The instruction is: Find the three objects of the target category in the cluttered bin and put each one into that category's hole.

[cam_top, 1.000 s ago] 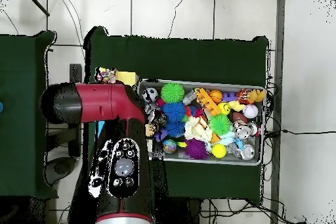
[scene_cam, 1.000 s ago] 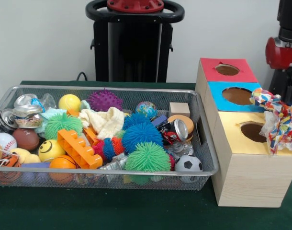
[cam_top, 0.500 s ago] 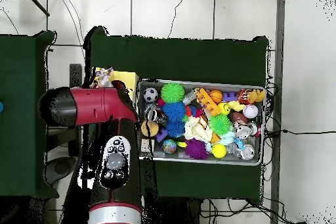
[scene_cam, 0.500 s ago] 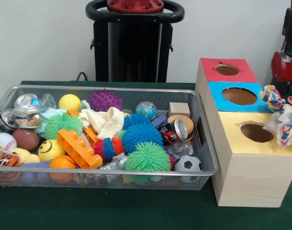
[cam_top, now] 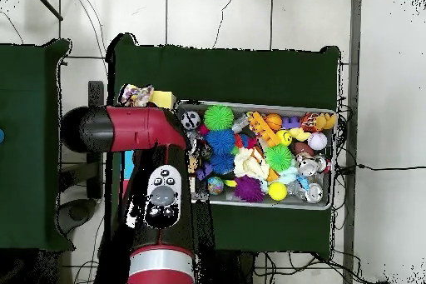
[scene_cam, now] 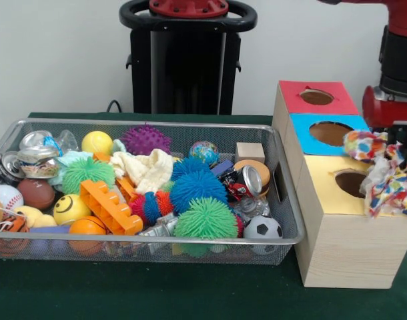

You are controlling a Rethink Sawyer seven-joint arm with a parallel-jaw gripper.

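Seemingly the multicoloured rag toy (scene_cam: 383, 175) is what matters in the front view: it hangs under the arm's wrist (scene_cam: 389, 107), directly over the right part of the yellow box top (scene_cam: 327, 187) and partly covering the yellow box's hole (scene_cam: 353, 183). The hole lies just to the left of and below the toy's bulk, so my judgement is that a small shift toward the hole comes before any release. The gripper itself is hidden by the toy, so I cannot tell how it is set. The blue box (scene_cam: 327, 133) and red box (scene_cam: 315, 97) sit behind the yellow one, and the wire bin (scene_cam: 283, 220) of balls and toys is to its left

From overhead, the toy (cam_top: 136, 95) shows beside the yellow box top (cam_top: 162, 98), just left of the bin (cam_top: 258, 202), with the red arm (cam_top: 133, 131) across the boxes
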